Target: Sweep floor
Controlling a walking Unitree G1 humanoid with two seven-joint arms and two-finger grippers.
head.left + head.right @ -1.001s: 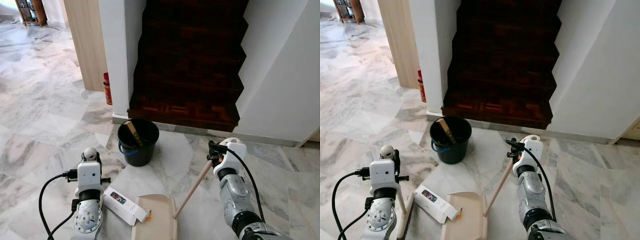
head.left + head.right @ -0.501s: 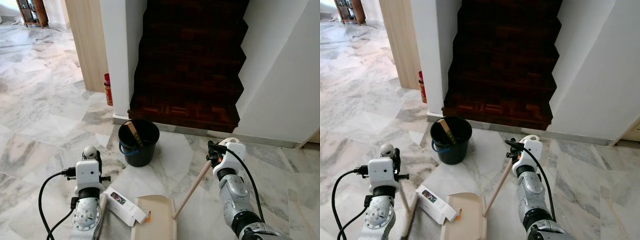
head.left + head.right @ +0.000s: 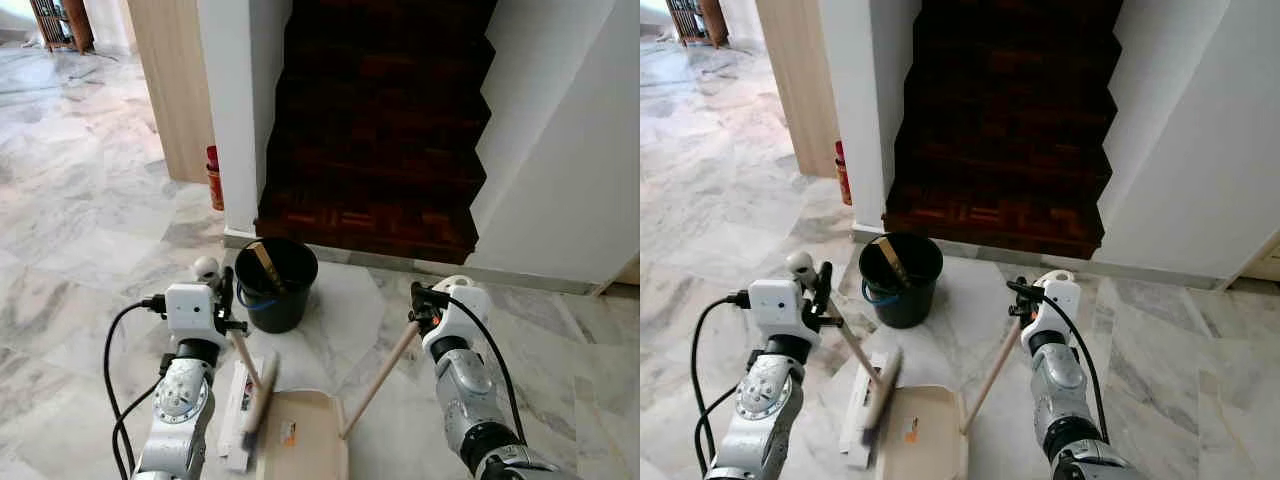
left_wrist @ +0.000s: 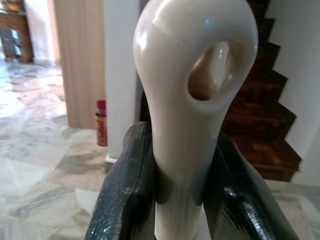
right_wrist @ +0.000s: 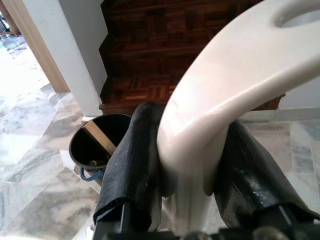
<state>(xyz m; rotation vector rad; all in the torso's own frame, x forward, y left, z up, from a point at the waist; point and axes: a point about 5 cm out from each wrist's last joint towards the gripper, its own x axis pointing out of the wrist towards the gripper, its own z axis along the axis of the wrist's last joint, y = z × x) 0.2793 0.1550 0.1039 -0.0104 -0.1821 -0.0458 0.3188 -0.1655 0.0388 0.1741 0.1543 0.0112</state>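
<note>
On the marble floor (image 3: 80, 230) at the foot of the dark stairs (image 3: 385, 120), left gripper (image 4: 177, 200) is clamped on the cream brush (image 3: 258, 395) handle, brush head down against a white box (image 3: 238, 410) at the dustpan's left edge. Black bucket (image 3: 276, 285) sits just beyond. Right gripper (image 5: 187, 182) is clamped on the dustpan (image 3: 305, 445) handle, pan flat on the floor between the arms.

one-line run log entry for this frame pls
left gripper: shut on cream brush | right gripper: shut on beige dustpan | white carton beside brush | black bucket ahead
</note>
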